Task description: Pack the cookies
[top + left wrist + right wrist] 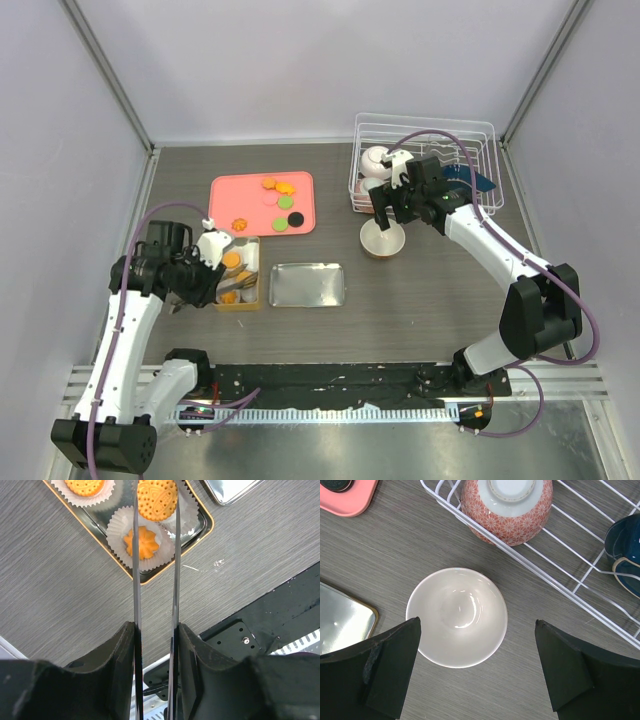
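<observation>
My left gripper (pixel 156 630) is shut on thin metal tongs (pixel 136 570). A round orange cookie (pixel 157 500) sits between the blades, above the yellow-rimmed tin (pixel 150 577). In the tin, white paper cups hold a flower-shaped orange cookie (pixel 142 542) and another round one (pixel 85 486). In the top view my left gripper (pixel 205 255) hangs at the tin (pixel 238 300). Several cookies, orange (pixel 270 184), pink, black and green (pixel 296 219), lie on the pink tray (pixel 235 195). My right gripper (pixel 395 205) is open with nothing in it.
A white bowl (pixel 457 617) stands right under my right gripper (pixel 477 625). The wire dish rack (pixel 425 130) behind it holds a red patterned bowl (pixel 507 510) and a blue cup (pixel 625 550). The tin's silver lid (pixel 308 284) lies right of the tin.
</observation>
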Robot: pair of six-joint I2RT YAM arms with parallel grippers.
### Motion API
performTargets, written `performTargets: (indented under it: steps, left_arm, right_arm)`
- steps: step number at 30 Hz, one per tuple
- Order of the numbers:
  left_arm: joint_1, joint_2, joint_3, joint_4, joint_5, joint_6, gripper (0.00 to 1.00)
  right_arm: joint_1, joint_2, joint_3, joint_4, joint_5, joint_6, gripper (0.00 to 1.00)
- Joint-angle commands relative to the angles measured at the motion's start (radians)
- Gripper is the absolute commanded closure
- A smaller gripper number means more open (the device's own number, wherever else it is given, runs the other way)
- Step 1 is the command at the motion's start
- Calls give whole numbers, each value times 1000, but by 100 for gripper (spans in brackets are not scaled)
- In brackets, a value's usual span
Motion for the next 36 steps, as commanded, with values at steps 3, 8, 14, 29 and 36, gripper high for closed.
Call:
performTargets:
  steps: [3,8,14,29,36]
  left_arm:
    - [-5,12,3,24,15,49,60]
    - [-4,34,15,32,1,67,59]
    - [-5,52,52,32,-7,84,59]
    - [-5,29,104,15,7,79,59]
    - [-4,26,69,36,30,84,60]
  right_arm:
    - [8,4,43,13,12,-14,0]
    - [8,9,44,13,15,-14,0]
    - [8,13,44,13,18,-15,0]
    - [6,26,46,10,18,-17,0]
    - [8,27,46,10,20,-17,0]
